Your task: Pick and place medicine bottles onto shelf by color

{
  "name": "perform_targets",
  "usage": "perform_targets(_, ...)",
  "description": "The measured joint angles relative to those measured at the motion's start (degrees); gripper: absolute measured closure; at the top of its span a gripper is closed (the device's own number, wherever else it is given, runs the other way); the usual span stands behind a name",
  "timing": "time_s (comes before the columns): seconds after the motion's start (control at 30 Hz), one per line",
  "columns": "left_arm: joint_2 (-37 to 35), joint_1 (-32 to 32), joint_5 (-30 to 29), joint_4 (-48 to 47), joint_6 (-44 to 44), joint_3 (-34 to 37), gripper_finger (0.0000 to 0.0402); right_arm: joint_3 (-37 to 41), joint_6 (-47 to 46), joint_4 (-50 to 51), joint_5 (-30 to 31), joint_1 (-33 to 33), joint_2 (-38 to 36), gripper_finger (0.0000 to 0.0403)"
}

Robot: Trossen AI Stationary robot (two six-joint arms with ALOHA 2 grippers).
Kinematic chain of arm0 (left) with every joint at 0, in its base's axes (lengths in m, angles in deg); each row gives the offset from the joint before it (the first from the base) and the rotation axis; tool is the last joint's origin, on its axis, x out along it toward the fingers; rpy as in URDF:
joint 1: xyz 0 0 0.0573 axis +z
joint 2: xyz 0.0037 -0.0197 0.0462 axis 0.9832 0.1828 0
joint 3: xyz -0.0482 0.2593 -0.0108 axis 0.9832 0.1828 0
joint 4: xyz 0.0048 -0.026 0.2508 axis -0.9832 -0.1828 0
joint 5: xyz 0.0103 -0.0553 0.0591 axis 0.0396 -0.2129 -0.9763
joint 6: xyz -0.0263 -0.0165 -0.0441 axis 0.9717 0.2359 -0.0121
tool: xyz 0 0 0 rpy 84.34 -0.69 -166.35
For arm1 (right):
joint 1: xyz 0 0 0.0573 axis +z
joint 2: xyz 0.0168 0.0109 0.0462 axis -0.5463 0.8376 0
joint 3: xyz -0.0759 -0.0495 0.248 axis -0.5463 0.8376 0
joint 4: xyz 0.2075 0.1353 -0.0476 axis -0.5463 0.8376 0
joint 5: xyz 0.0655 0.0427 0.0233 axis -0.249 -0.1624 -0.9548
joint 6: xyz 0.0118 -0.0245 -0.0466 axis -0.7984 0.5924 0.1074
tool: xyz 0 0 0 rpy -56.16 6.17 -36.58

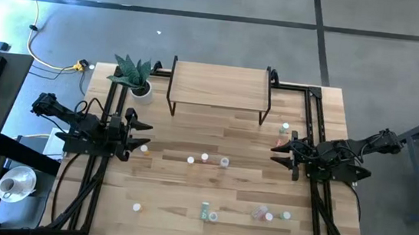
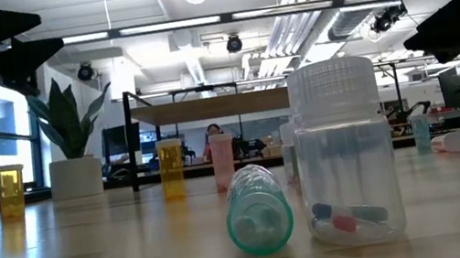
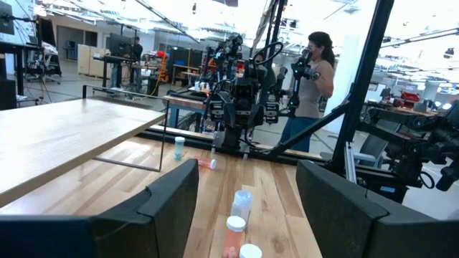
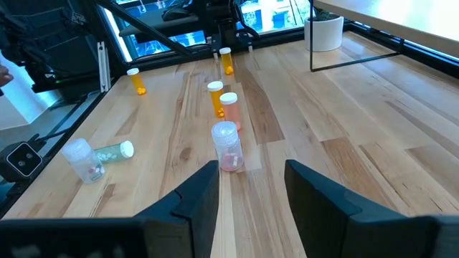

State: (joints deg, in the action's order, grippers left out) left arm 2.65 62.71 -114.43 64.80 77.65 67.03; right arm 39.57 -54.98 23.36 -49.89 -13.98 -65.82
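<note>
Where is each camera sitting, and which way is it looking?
High view: above the table, looking straight down; both arms, left claw, right claw, empty shelf.
Low view: at tabletop height, looking across at a lying green bottle and a clear bottle; arms overhead.
Left wrist view: past its open fingers toward the right arm.
Right wrist view: past its open fingers toward the left arm.
Both wrist views share the middle row of bottles.

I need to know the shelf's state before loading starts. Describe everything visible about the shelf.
The shelf is a low rectangular board of light wood on thin black metal legs, standing upright at the table's far edge, midway between the two arms. Its top is bare; no bottle stands on it. A potted plant stands beside its left end, apart from it. Neither arm touches it.
</note>
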Motion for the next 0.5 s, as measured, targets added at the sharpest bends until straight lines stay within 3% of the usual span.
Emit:
perform_targets(0.33, 0.0, 0.0, 0.0, 0.2, 0.1, 0.0, 0.0177, 0.0, 0.0, 0.0, 0.0, 0.0, 0.0, 0.0254)
perform_targets(0.5, 0.0, 0.0, 0.0, 0.2, 5.7, 0.0, 0.0177, 0.0, 0.0, 0.0, 0.0, 0.0, 0.0, 0.0254)
